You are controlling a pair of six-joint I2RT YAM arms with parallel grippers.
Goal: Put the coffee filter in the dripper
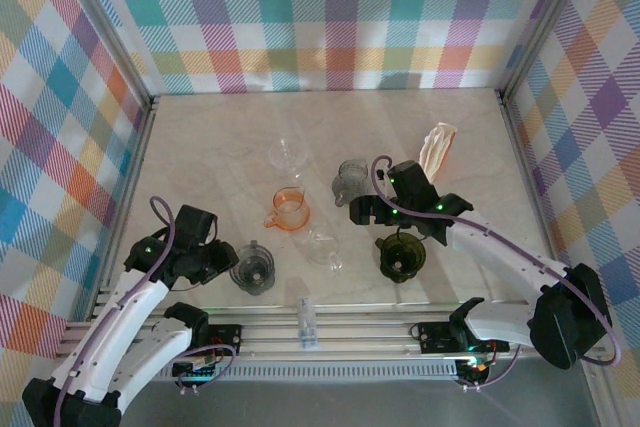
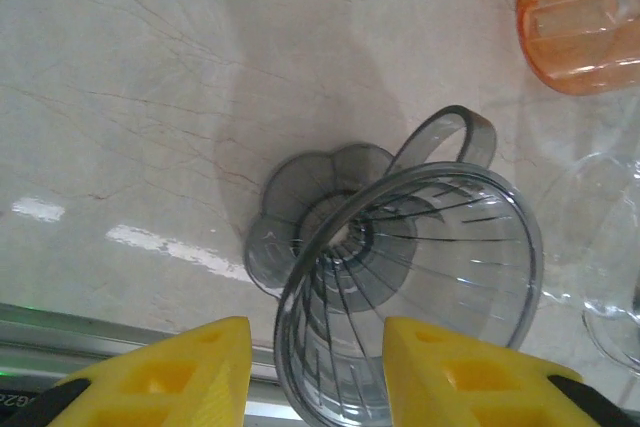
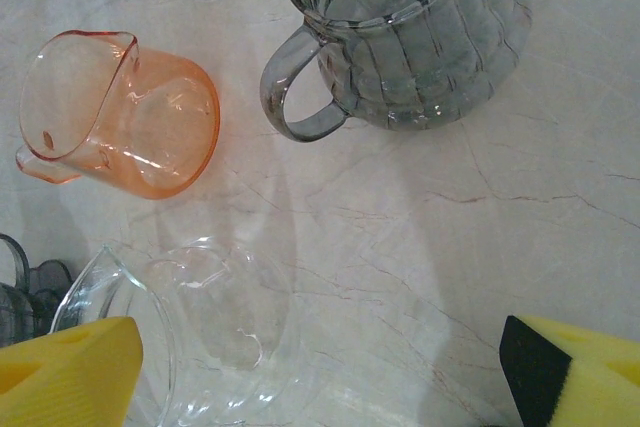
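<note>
Seen from above, a pale marble counter (image 1: 220, 147) is shown with checked cloth walls around it and an orange jug (image 1: 288, 209) near its middle, taken here as the landmark. Left of the orange jug and nearer the arm bases, the left end effector (image 2: 315, 347) is partly closed around a smoky grey dripper (image 1: 252, 269), with one yellow finger on each side of the rim. Whether the dripper is actually pinched cannot be told. Right of the orange jug and nearer the bases, a dark green dripper (image 1: 402, 257) is set on the counter. The right end effector (image 3: 320, 347) hangs just beyond it with its fingers spread wide and nothing held. Further right of the orange jug and well behind it, the coffee filter (image 1: 438, 147) is seen as a pale folded paper standing near the right wall, apart from both end effectors and every dripper. The task is judged to be at an early stage. A dripper may be being secured, but the filter has not been picked up, carried or seated. No brand, label or readable writing is seen on any item.
</note>
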